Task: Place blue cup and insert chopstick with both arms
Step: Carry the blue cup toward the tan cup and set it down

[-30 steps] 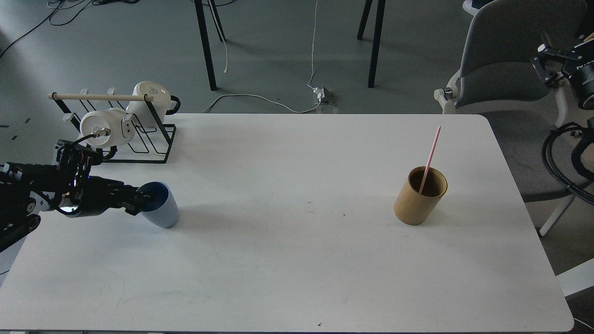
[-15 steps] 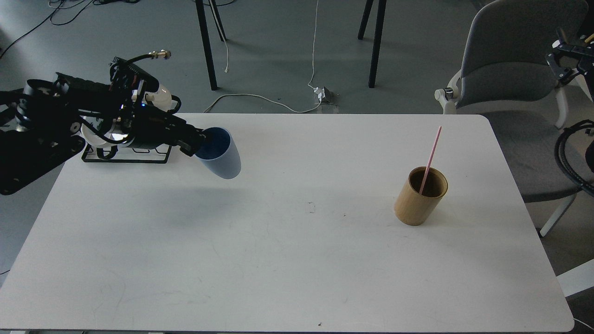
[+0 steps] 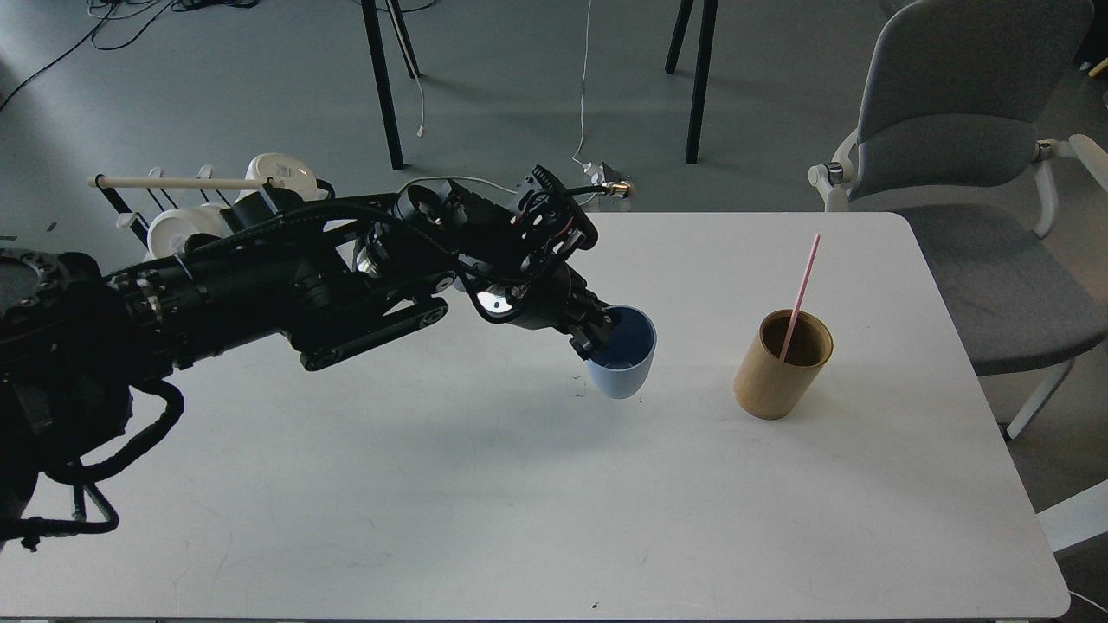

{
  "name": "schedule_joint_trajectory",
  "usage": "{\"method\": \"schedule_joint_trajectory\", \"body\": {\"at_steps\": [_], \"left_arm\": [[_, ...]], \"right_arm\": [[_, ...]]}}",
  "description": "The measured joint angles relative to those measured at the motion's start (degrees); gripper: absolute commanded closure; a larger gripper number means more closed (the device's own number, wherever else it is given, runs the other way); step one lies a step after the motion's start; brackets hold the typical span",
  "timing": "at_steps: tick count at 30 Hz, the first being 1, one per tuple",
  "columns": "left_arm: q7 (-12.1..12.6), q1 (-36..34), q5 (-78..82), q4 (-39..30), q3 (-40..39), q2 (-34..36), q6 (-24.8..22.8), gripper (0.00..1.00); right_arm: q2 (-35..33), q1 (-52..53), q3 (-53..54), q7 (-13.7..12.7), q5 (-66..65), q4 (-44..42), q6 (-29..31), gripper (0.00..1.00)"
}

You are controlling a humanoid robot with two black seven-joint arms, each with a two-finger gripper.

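Head view | left claw (image 3: 595, 336) apparently pinching blue cup (image 3: 621, 363) rim | cup upright

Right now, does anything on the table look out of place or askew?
Nothing is spilled or damaged. The chopstick leans in the wooden holder, not in the blue cup, which the left hand holds by its rim, slightly tilted.

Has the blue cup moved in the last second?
Yes. The blue cup, held by the left gripper, travelled right, from near the mug rack to beside the wooden cylinder.
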Motion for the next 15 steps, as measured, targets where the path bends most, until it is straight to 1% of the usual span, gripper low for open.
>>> {"method": "schedule_joint_trajectory", "body": {"at_steps": [4,9,15], "left_arm": [[0.17,2.09,0.06,-0.09,2.79,0.42,0.0,0.95],[0.48,3.11,0.16,0.11,3.04,0.9,0.0,0.94],[0.81,5.1,0.27,0.36,2.81,0.71,0.0,0.9]], "right_arm": [[-0.05,-0.22,0.0,0.0,0.0,-0.02,0.0,0.01],[-0.06,-0.4,-0.01,0.03,0.0,-0.01,0.0,0.01],[-0.06,-0.58,-0.02,0.03,0.0,0.06,0.0,0.01]]}}
